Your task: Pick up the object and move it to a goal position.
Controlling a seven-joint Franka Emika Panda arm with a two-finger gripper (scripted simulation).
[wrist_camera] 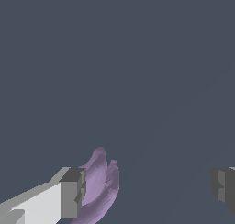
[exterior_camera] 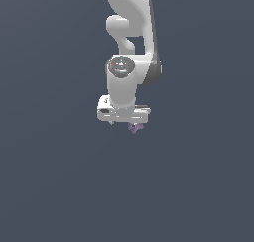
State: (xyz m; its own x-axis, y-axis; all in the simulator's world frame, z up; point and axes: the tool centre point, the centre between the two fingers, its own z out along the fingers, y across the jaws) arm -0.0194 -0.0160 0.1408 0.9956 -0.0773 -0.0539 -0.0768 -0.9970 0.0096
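Note:
The object (wrist_camera: 102, 184) is a small matte purple lump with curved lobes. In the wrist view it lies between the two fingers, right against one grey fingertip (wrist_camera: 72, 192), while the other fingertip (wrist_camera: 224, 187) stands far from it. The gripper (wrist_camera: 148, 191) is open, with a wide gap between the jaws. In the exterior view the white arm points straight down, and the object (exterior_camera: 134, 128) peeks out just beneath the gripper (exterior_camera: 126, 123), toward the exterior view's right. Most of the object is hidden there by the hand.
A plain dark grey-blue surface (exterior_camera: 59, 186) fills both views. No other object, container or edge shows.

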